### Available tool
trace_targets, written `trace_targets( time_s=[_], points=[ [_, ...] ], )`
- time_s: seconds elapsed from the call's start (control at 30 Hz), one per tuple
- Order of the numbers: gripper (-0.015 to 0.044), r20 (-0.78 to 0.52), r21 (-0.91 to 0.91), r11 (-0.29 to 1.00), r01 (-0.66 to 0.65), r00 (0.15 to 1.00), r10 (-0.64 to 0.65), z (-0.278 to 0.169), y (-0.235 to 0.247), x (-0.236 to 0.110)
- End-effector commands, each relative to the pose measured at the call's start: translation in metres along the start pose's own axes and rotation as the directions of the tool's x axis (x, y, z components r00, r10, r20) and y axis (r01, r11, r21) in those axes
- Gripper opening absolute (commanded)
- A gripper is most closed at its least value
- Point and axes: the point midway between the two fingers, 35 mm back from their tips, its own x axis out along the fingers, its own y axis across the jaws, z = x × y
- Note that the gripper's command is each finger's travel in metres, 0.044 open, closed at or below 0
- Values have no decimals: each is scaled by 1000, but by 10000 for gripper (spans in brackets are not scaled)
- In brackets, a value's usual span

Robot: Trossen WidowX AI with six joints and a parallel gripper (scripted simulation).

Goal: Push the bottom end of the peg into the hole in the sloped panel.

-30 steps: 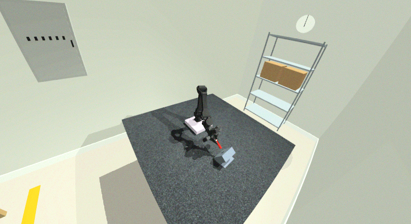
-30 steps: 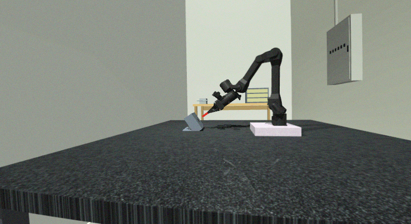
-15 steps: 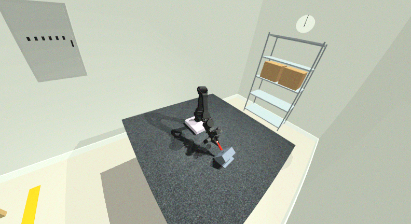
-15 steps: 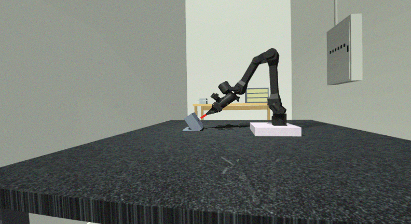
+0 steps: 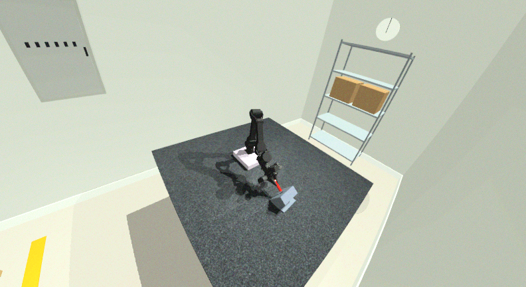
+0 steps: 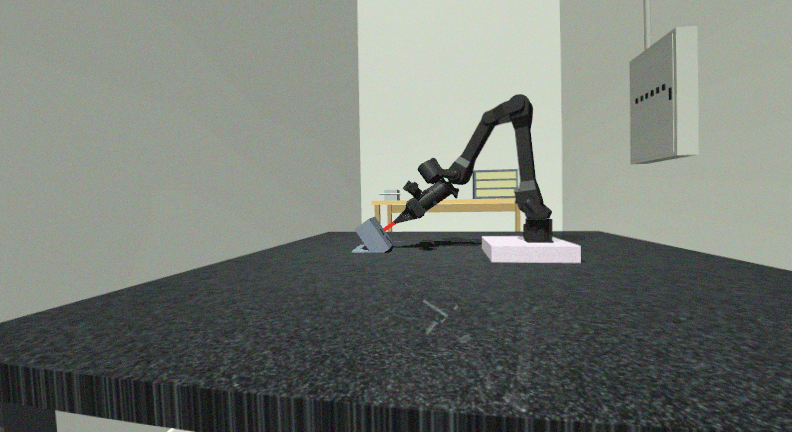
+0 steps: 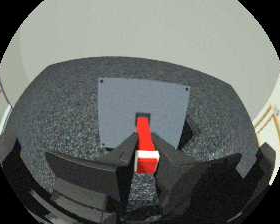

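Note:
My gripper [image 5: 275, 181] [image 6: 400, 219] [image 7: 143, 136] is shut on a red peg [image 5: 278, 186] [image 6: 389, 225] [image 7: 145, 137] with flat sides. The peg is tilted and points down at the grey sloped panel [image 5: 287, 195] [image 6: 372, 233] [image 7: 118, 106]. In the wrist view the peg's far end sits at the dark square hole [image 7: 144, 115] in the panel's face and covers most of it. In the top and exterior views the peg's tip touches the panel's face. How deep the tip sits in the hole is hidden.
The arm's black base stands on a pale pink plate [image 5: 246, 158] [image 6: 529, 250] on the dark speckled table [image 5: 228, 226] [image 6: 277, 318]. A metal shelf [image 5: 362, 101] with two cardboard boxes stands by the far wall.

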Motion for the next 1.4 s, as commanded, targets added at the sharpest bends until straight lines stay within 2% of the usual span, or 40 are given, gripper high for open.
trace_targets(
  time_s=[0.0, 1.37],
  points=[
    [0, -2, 0, 1000, -1, 1000, 1, -1, 0, -1],
    [0, -1, 0, 1000, -1, 1000, 1, 0, -2, 17]
  ],
)
